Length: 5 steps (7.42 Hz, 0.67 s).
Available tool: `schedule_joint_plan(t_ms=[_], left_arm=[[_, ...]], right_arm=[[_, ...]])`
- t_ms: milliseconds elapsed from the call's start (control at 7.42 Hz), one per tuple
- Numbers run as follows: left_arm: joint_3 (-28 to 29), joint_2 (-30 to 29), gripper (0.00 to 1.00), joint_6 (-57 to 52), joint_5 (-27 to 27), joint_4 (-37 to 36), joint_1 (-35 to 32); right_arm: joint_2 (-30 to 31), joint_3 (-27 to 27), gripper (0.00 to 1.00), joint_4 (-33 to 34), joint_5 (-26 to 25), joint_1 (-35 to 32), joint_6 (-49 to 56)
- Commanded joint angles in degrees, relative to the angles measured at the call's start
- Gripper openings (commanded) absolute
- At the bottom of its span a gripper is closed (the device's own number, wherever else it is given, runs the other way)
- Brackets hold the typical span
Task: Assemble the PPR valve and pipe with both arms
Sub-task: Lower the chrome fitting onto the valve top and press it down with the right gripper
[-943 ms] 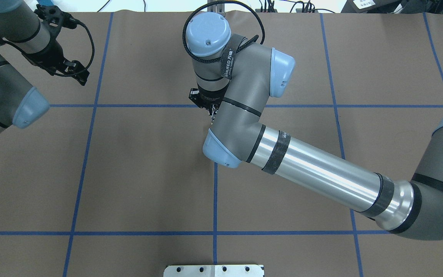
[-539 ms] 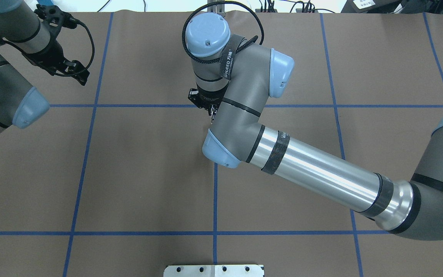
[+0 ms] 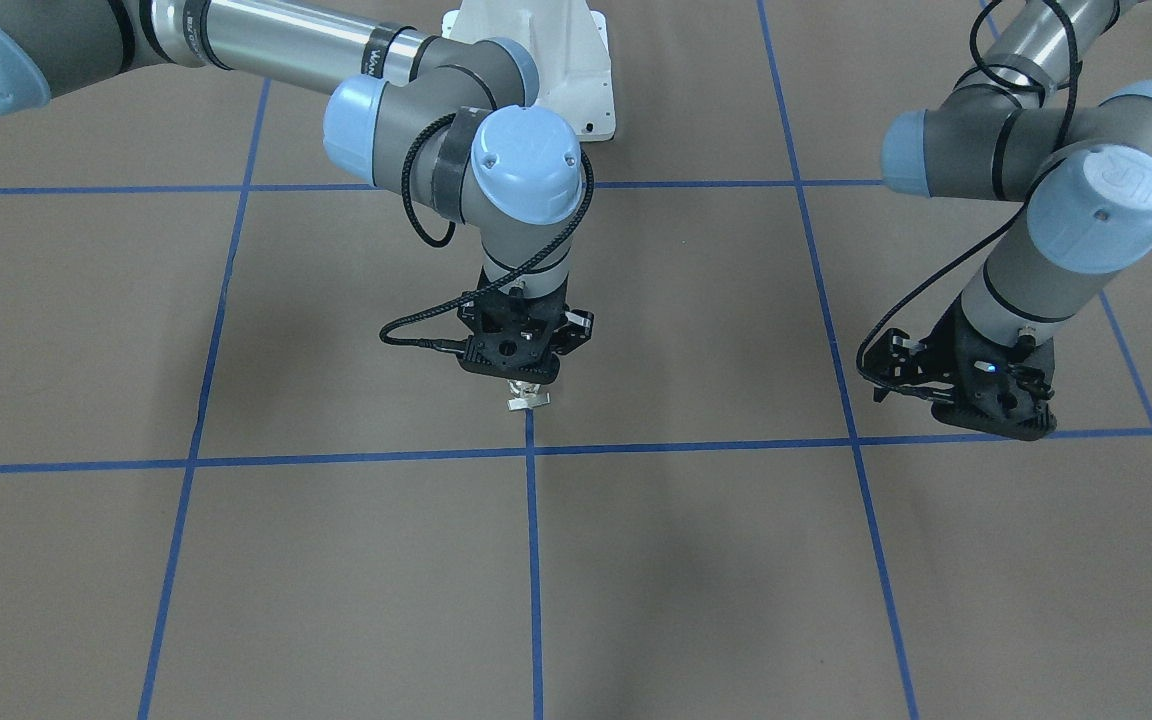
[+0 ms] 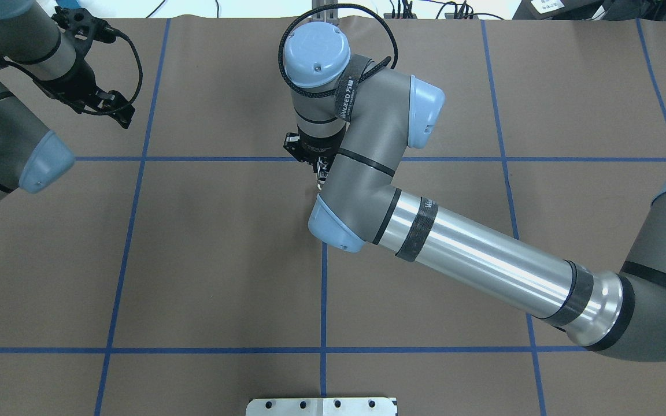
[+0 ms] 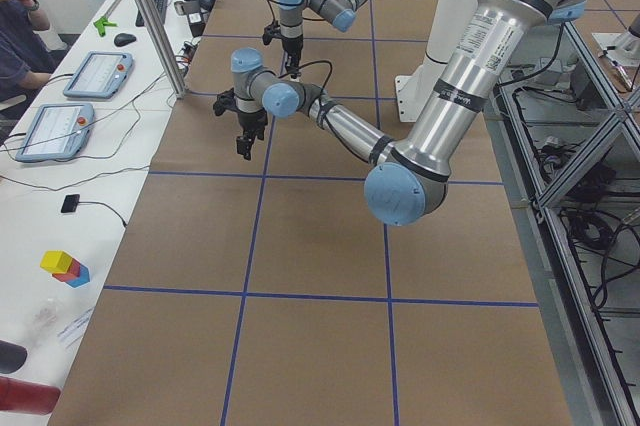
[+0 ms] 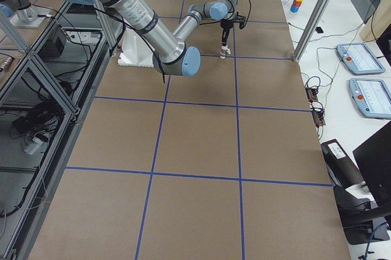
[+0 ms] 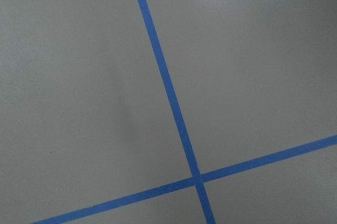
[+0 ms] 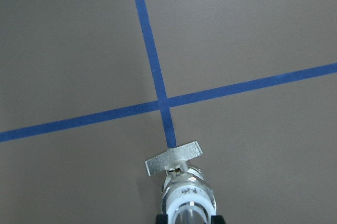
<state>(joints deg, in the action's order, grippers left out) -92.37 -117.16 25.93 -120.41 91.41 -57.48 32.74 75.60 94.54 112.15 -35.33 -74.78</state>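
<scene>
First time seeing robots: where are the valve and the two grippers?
valve (image 8: 181, 177): right wrist view, on its metal middle.
right gripper (image 3: 524, 382): front-facing view, between its fingertips.
left gripper (image 4: 124, 117): overhead view, at its black fingertips.

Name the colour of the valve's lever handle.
Pale silvery cream. The lever handle of the PPR valve shows best in the right wrist-mounted view.

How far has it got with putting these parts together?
Picked up: the right arm holds the valve in its jaws, handle down, by the tape cross. The left arm hangs aside; its wrist view shows only table. Left: no pipe visible, so joining remains.
</scene>
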Motion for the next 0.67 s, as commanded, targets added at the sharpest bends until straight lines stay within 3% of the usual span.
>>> schedule_joint_plan(t_ms=[0, 270, 404, 539], left_arm=[[0.0, 0.0, 1.00, 0.0, 0.0, 0.0, 0.0], [0.0, 0.0, 1.00, 0.0, 0.0, 0.0, 0.0], [0.0, 0.0, 1.00, 0.0, 0.0, 0.0, 0.0], [0.0, 0.0, 1.00, 0.0, 0.0, 0.0, 0.0]], right_arm=[[0.1, -0.1, 0.00, -0.3, 0.0, 0.0, 0.0], [0.2, 0.0, 0.00, -0.3, 0.0, -0.1, -0.1], [0.3, 0.0, 0.27, -0.4, 0.1, -0.1, -0.1], [0.3, 0.0, 0.66, -0.3, 0.0, -0.1, 0.0]])
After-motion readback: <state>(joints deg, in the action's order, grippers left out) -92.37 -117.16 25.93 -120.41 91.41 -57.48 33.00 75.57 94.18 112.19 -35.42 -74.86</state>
